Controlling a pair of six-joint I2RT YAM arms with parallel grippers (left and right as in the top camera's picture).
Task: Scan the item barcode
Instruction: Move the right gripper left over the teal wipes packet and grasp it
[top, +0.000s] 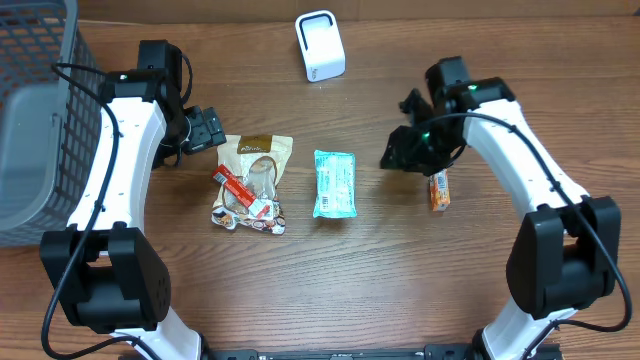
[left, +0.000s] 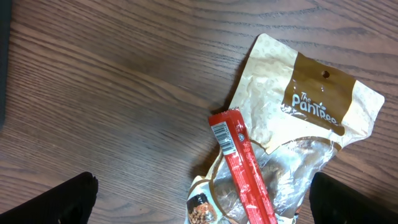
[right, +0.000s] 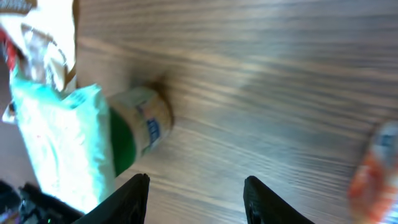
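Brown wood-grain worktop lies under both arms. Over it the right gripper (right: 196, 200) hovers with jaws half apart, bare wood between them, grasping nothing. Just beside it, toward the near edge, lies the orange packet (top: 438, 190), its long axis running from far edge to near edge. The teal packet (top: 334, 184) lies mid-worktop, lengthwise the same way. The left gripper (top: 212, 128) is spread wide and empty above the red bar (left: 244, 168) on the tan pouch (left: 292, 106). The white scanner (top: 320, 46) stands by the far edge.

A red snack stick (left: 244, 167) lies across a tan pouch (left: 298, 106) on the table (left: 124, 93).
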